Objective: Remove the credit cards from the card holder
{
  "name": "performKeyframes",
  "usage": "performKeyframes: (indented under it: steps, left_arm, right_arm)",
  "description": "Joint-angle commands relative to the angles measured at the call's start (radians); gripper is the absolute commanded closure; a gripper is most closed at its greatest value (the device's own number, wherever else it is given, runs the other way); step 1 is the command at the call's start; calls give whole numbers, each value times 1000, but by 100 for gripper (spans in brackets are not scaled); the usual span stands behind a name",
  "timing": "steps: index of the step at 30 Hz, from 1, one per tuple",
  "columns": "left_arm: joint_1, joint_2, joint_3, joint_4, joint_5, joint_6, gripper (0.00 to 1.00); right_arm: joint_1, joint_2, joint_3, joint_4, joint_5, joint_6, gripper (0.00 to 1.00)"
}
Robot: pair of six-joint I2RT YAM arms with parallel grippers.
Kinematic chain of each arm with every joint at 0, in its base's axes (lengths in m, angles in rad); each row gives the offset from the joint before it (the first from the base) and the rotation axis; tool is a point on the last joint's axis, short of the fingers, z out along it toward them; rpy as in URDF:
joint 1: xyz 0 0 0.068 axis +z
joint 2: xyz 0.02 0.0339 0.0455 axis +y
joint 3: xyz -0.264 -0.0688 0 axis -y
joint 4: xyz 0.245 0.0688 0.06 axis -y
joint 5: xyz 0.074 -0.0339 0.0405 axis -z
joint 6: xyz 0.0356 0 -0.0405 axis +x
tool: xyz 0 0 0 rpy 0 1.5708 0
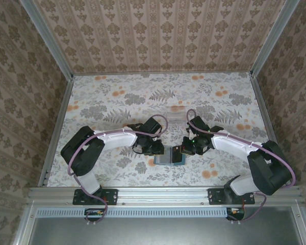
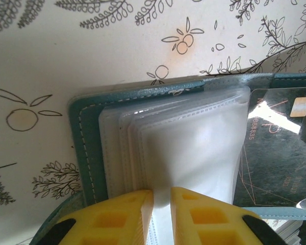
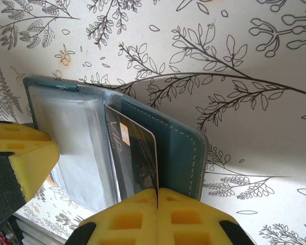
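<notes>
Your left hand (image 2: pixel 162 217) is down on the stack of clear plastic sleeves (image 2: pixel 194 148) inside the card holder (image 2: pixel 86 143). Its yellow fingers (image 2: pixel 112 219) rest on them with a small open gap between the tips. The card holder lies open on the floral table (image 1: pixel 117 97), near the front edge and between the two arm bases. Your right hand (image 3: pixel 157 209) is clamped fully on the near edge of a dark grey credit card (image 3: pixel 135 153), which stands tilted between the sleeves and the teal right-hand cover. The card carries a gold chip (image 3: pixel 124 133) and pale lettering. From the left wrist view, the same card sits to the right of the sleeves, with glare across it; you cannot tell whether it is free of its pocket. From above, both hands meet at the holder, the left on its left side, the right on its right.
</notes>
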Motion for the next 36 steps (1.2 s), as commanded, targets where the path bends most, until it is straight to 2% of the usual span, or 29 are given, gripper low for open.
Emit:
performKeyframes:
  steps: [1,5,9,12,14,16,31,36]
  left_arm:
    - [-7,70,-27,-97,-43,19,80]
    - [-7,71,-22,-99,-40,21,79]
    - [-6,73,-16,-102,-40,23,80]
    - [-6,75,-11,-104,-41,25,79]
    - [-6,75,-10,-105,-42,25,80]
    - [-6,77,-8,-104,-42,24,79]
    - [-6,64,2,-115,-45,23,78]
    - [-6,52,17,-127,-49,28,78]
  right_arm:
    - [-4,-8,32,-59,38,-25,98]
    - [-4,8,43,-61,28,-32,98]
    - [-4,33,42,-7,-55,-19,97]
    - [-4,42,31,50,-109,13,92]
    - [-4,47,31,67,-125,28,86]
    - [-4,48,32,68,-127,30,84]
    - [-2,78,-3,88,-119,32,85]
    - [0,81,-2,83,-110,33,90]
